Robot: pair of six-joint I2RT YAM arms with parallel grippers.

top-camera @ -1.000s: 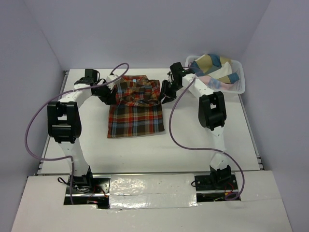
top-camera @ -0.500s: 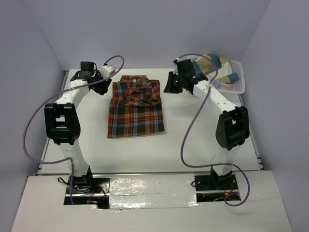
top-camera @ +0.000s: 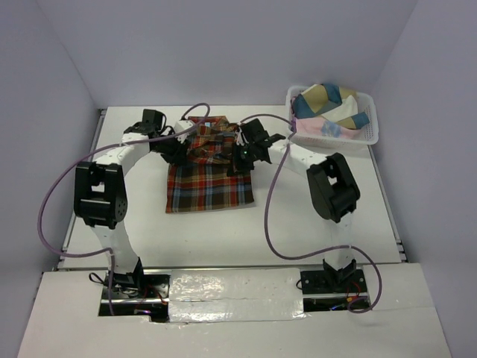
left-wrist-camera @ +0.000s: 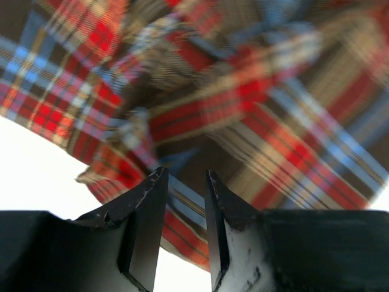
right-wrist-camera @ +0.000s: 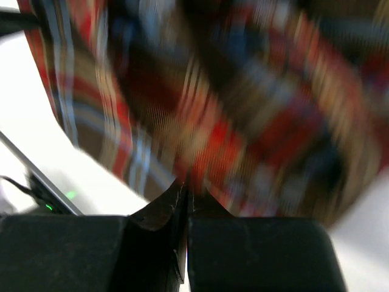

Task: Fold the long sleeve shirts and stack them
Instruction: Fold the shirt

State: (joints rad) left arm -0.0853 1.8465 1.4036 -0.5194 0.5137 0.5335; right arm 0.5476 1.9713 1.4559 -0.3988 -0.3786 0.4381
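Note:
One long sleeve shirt [top-camera: 210, 183], red-orange, brown and blue plaid, lies folded at mid-table with its collar end rumpled at the far side. My left gripper [top-camera: 179, 151] is at its upper left edge. In the left wrist view the gripper [left-wrist-camera: 185, 172] is open, jaws apart, and the shirt [left-wrist-camera: 255, 103] hem shows through the gap. My right gripper [top-camera: 240, 156] is at the upper right edge. In the right wrist view the gripper [right-wrist-camera: 185, 185] is shut, tips against the blurred shirt [right-wrist-camera: 243, 109]. Whether cloth is pinched does not show.
A white lattice basket [top-camera: 335, 138] stands at the back right corner, holding a heap of blue, tan and pink cloth [top-camera: 328, 101]. Purple cables loop from both arms over the table. White table [top-camera: 313, 224] lies in front of the shirt.
Both arms have swung inward over the shirt's far corners. The right gripper has closed. The left jaws have narrowed.

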